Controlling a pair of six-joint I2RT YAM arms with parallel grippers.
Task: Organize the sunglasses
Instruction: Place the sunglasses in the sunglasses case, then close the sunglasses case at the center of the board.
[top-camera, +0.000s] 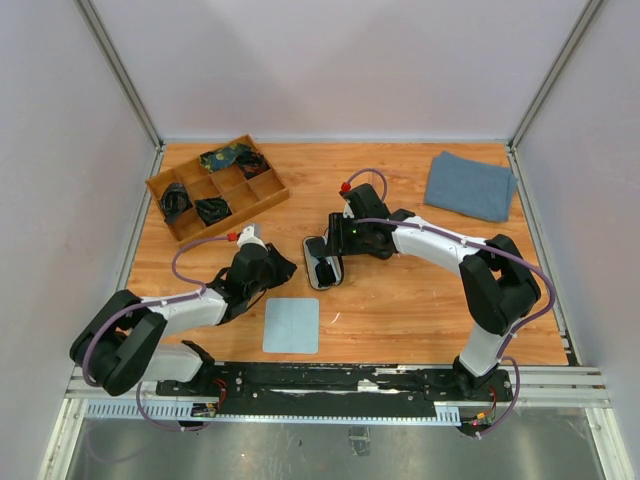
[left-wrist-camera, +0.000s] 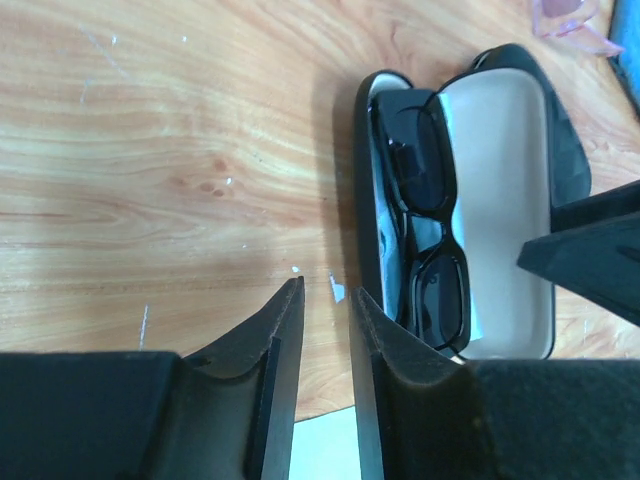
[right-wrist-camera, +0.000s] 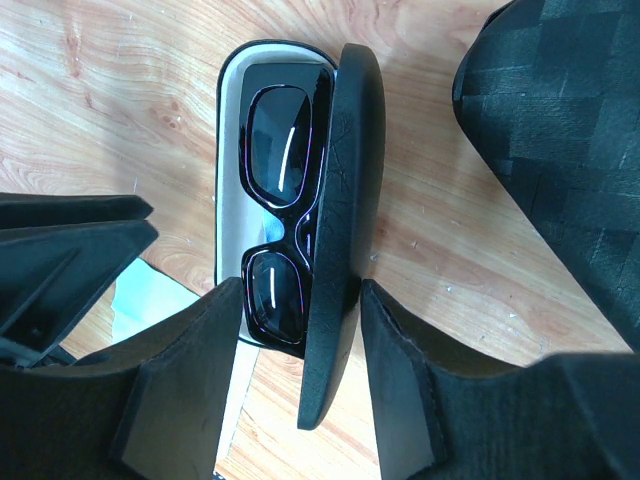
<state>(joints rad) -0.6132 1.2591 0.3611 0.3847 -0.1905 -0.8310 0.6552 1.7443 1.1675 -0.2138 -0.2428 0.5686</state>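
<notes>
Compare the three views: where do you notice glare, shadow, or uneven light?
Right wrist: the sunglasses carry white glare streaks on their dark lenses. Left wrist: the case throws a soft shadow leftward onto the table. Top external: light is even, with only faint shadows on the wood.

Glossy black plastic sunglasses (right-wrist-camera: 283, 228) sit in a case (right-wrist-camera: 340, 200) of matt, grained black shell and smooth pale lining on a satin wood-grain table (top-camera: 400, 300).
</notes>
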